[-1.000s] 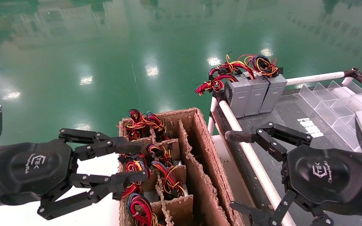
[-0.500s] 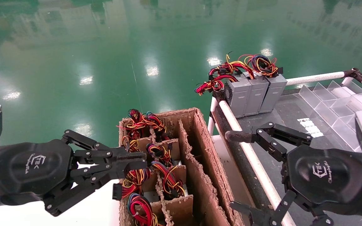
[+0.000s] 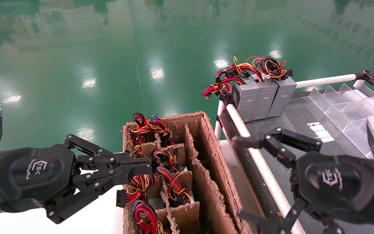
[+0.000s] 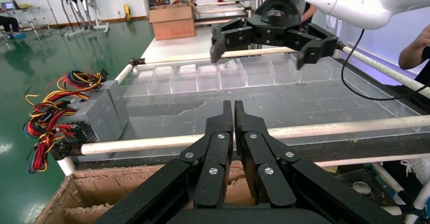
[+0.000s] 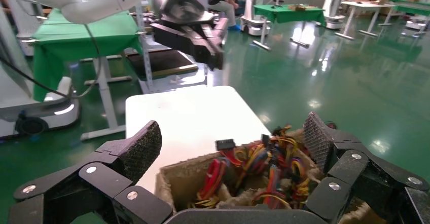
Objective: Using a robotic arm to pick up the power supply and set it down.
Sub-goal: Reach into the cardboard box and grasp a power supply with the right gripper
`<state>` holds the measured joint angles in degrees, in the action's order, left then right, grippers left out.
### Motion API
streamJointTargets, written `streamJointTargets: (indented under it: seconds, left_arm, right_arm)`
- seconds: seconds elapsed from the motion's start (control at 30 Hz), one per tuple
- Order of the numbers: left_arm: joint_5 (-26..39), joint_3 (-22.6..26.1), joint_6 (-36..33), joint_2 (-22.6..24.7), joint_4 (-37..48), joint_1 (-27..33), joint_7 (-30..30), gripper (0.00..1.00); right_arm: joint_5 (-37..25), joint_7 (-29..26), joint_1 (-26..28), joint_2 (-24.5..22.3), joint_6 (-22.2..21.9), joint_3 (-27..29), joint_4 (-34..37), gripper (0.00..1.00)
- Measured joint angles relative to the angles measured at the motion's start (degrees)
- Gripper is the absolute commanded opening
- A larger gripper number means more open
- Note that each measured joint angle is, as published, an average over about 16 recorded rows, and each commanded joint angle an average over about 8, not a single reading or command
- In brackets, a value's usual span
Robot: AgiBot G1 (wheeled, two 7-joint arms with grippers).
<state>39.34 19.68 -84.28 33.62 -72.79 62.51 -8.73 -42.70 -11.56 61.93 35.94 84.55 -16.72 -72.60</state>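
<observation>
Black left gripper (image 3: 143, 169) closed empty beside brown divided cardboard box (image 3: 206, 169) crammed with grey wired power supplies (image 3: 170, 185), black right gripper (image 3: 248, 178) spread wide over white-railed table edge (image 3: 258, 162), three more grey supplies (image 3: 265, 96) at far corner

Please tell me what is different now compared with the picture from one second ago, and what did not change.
The left gripper closed its fingers, which stood wide apart above the cardboard box; in the left wrist view they meet on nothing. The right gripper shifted slightly and remains open over the white rail. The wire bundles in the box and the three power supplies on the table did not move.
</observation>
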Motion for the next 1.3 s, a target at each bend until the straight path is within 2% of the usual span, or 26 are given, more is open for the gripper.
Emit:
streamJointTargets:
  seconds: [0.23,0.6,0.9,1.3]
  left_arm:
    - [0.0,0.0,0.0,0.0,0.0,0.0,0.0,1.00]
    - [0.0,0.0,0.0,0.0,0.0,0.0,0.0,1.00]
    - [0.0,0.0,0.0,0.0,0.0,0.0,0.0,1.00]
    - [0.0,0.0,0.0,0.0,0.0,0.0,0.0,1.00]
  right_arm:
    - [-3.8,-2.0,1.8,2.3,-2.0,-2.4,1.4,1.00]
    - [-14.9,-6.0,6.9,7.2,-3.7,-9.2,2.4,1.00]
    - [-22.2,-8.4,8.9,10.4,-4.6,-13.5,3.2,1.00]
    - [-28.4,-9.8,10.7,19.7,-5.8,-18.9,7.9,1.00]
